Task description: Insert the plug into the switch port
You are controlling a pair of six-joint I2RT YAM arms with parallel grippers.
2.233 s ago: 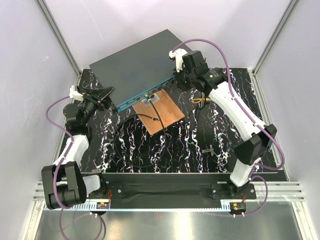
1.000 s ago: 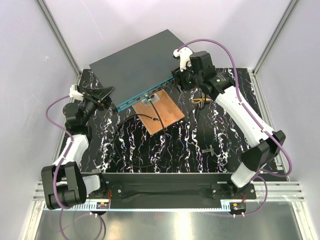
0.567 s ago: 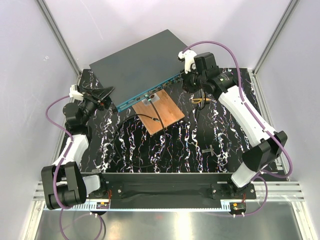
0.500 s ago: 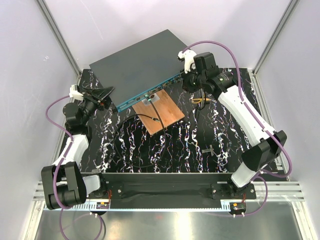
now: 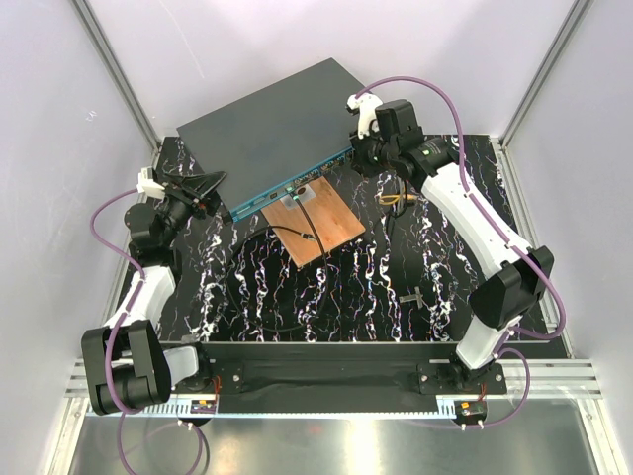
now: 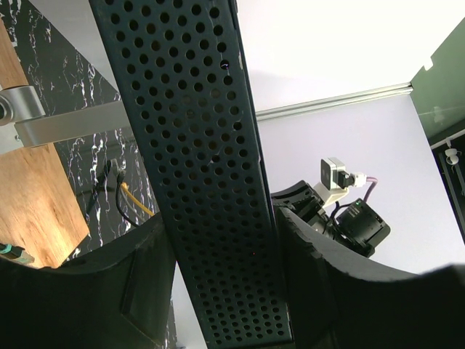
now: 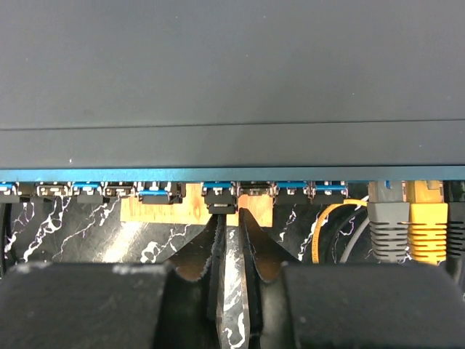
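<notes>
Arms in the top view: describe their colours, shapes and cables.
The left arm and right arm have white links, black joints and black bases. A purple cable loops along each. The left hand and right hand are black, each with a small white camera mount.

Matt, dark grey sheet metal forms the lid of the switch (image 5: 272, 119), with a painted teal front face (image 5: 297, 183). From the left wrist, its black metal side panel (image 6: 196, 167) is punched with round holes. A copper-brown board (image 5: 321, 223) shows a wood-like grain. The table (image 5: 396, 287) is glossy black, veined white like marble. Smooth white plastic shells clad the left arm (image 5: 148, 287) and right arm (image 5: 475, 223). A grey plug boot (image 7: 389, 218) and a yellow plug boot (image 7: 429, 218) look like moulded plastic. A brushed metal sheet (image 5: 326, 445) lines the near edge.
</notes>
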